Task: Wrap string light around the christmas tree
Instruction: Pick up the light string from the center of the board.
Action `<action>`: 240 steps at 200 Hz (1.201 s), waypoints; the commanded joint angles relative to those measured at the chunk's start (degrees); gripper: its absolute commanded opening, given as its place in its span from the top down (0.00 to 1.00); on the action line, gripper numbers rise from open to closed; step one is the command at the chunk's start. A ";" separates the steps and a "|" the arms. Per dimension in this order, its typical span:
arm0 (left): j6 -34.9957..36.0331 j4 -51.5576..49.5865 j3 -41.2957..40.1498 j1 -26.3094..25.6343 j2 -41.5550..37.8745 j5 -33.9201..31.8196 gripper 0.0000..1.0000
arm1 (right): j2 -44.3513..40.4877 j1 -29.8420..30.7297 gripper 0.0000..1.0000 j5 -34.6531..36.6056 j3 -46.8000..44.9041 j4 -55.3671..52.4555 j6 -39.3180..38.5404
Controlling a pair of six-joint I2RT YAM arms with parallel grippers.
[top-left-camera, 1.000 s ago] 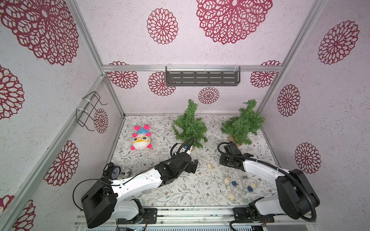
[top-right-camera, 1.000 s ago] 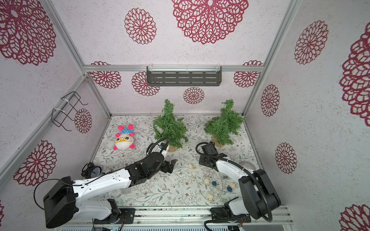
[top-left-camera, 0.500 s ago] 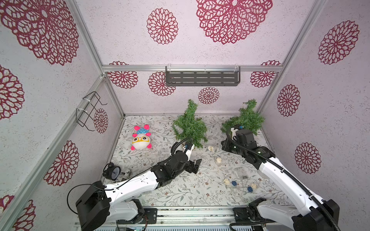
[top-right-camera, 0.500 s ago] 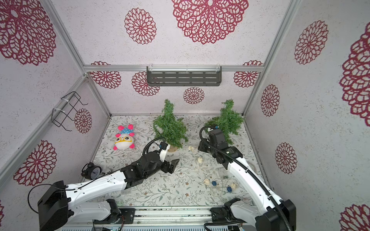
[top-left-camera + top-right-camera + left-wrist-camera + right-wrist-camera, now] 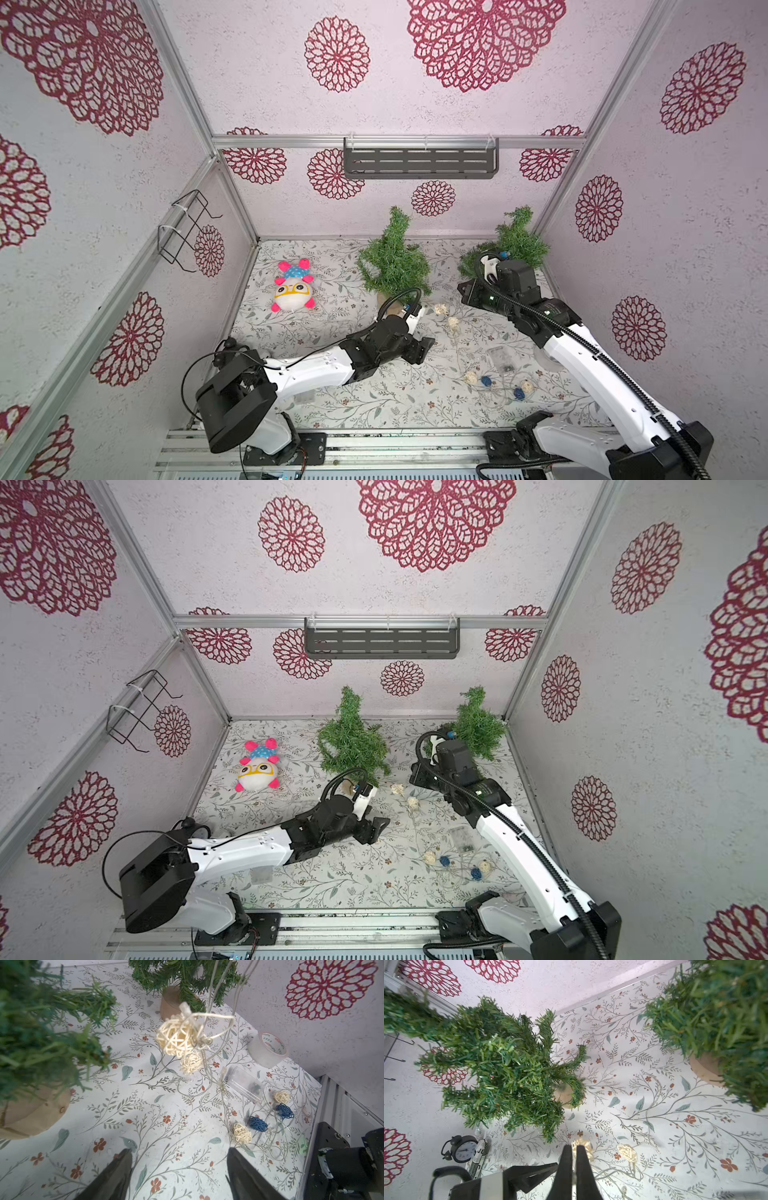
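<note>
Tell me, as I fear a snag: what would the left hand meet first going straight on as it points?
Probably the cream wicker balls of the string light, dangling straight ahead of the open left hand; depth is unclear, so it could pass under them.

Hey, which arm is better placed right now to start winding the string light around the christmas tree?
Right. The right gripper is shut on the string light, lifted beside the christmas tree; the left gripper is open, empty, low over the table.
</note>
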 commanded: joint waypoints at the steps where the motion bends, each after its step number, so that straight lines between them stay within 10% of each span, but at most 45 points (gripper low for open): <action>1: -1.96 3.71 1.62 -1.18 1.55 2.31 0.26 | -1.44 -0.15 1.00 -1.25 3.83 0.31 -0.46; 143: 3.11 14.12 10.86 -4.42 17.16 7.41 0.29 | -0.78 -0.17 1.00 -2.98 12.31 -0.35 -1.95; 240: 3.51 8.19 1.06 0.83 0.58 0.71 0.32 | -0.80 -0.17 1.00 -7.40 6.63 0.85 -3.02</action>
